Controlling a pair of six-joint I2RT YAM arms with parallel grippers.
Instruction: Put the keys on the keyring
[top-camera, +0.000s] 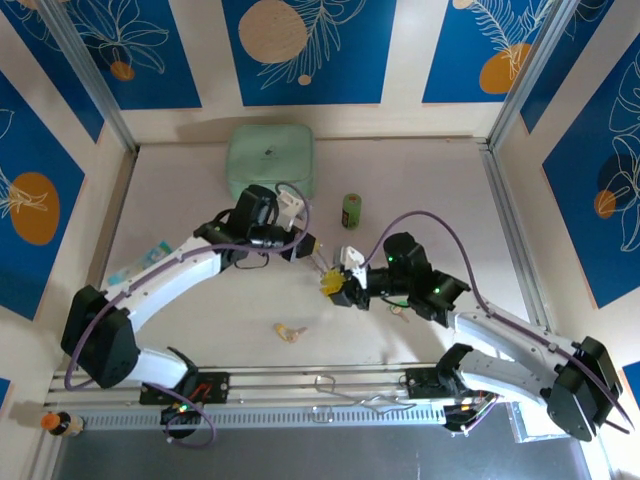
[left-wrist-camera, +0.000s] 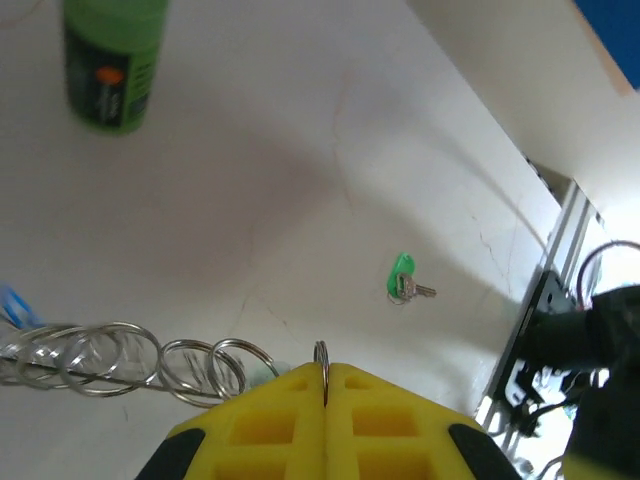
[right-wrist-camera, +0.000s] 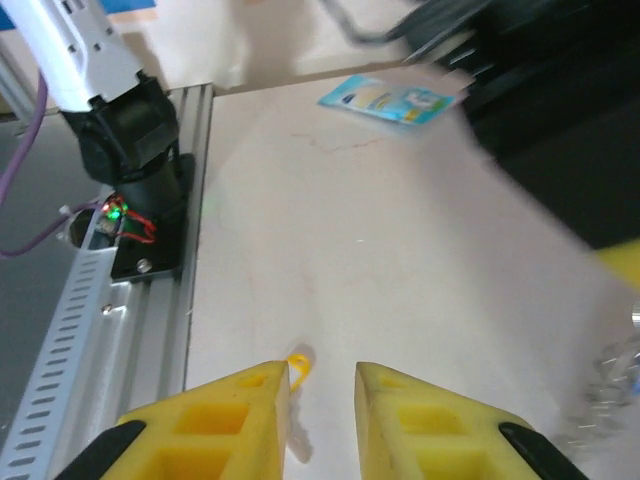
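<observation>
My left gripper (left-wrist-camera: 325, 370) is shut on the thin wire of the keyring (left-wrist-camera: 120, 360). The ring's silvery coils trail off to the left above the table. A green-headed key (left-wrist-camera: 403, 280) lies flat on the table beyond the fingers. In the top view the left gripper (top-camera: 312, 243) and the right gripper (top-camera: 335, 286) are close together mid-table, and a yellow key (top-camera: 290, 332) lies nearer the front. My right gripper (right-wrist-camera: 322, 385) is open with nothing between its fingers. The yellow key (right-wrist-camera: 298, 365) lies on the table just beside its left finger.
A mint-green box (top-camera: 270, 160) stands at the back. A small green cylinder (top-camera: 351, 210) stands upright right of it, also in the left wrist view (left-wrist-camera: 110, 60). A blue packet (top-camera: 135, 265) lies at the left. The metal rail (top-camera: 320, 385) runs along the front edge.
</observation>
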